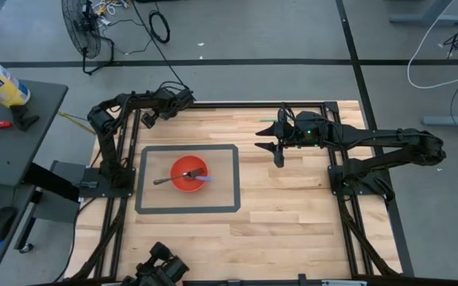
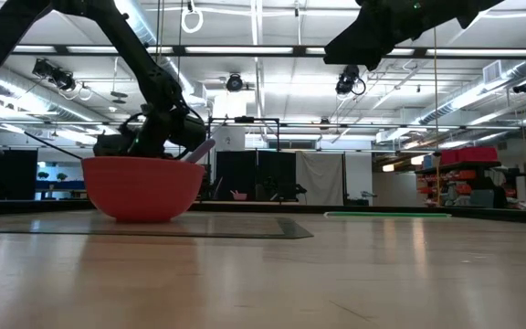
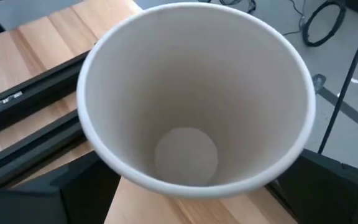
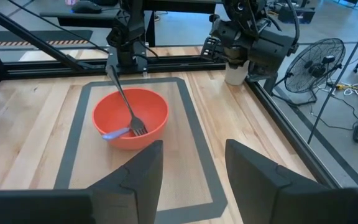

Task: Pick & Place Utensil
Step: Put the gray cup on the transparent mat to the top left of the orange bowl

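A red bowl (image 1: 188,175) (image 4: 129,118) (image 2: 142,187) stands on a grey-bordered mat (image 1: 188,208). A metal fork (image 4: 128,106) (image 1: 169,178) lies in it, tines down in the bowl and handle leaning on the rim. A small blue utensil (image 4: 113,134) lies in the bowl beside the fork. A white paper cup (image 3: 194,93) (image 4: 234,73) stands upright at the table's far left corner. My left gripper (image 4: 244,46) points down over it, open, with its fingers on either side of the cup. My right gripper (image 1: 278,149) (image 4: 192,165) hangs open in the air, right of the mat. My left gripper comes at the white cup from above, with one dark finger (image 3: 67,193) on each side of the cup's wall (image 3: 123,177). I cannot tell whether the fingers touch the wall. The cup stands upright on the table.
Black frame rails (image 1: 237,103) run along the table's edges. A floor fan (image 1: 82,32) stands beyond the far left corner, and a side table (image 1: 22,119) with a bottle stands to the left. Bare wood (image 1: 285,206) lies right of and nearer than the mat.
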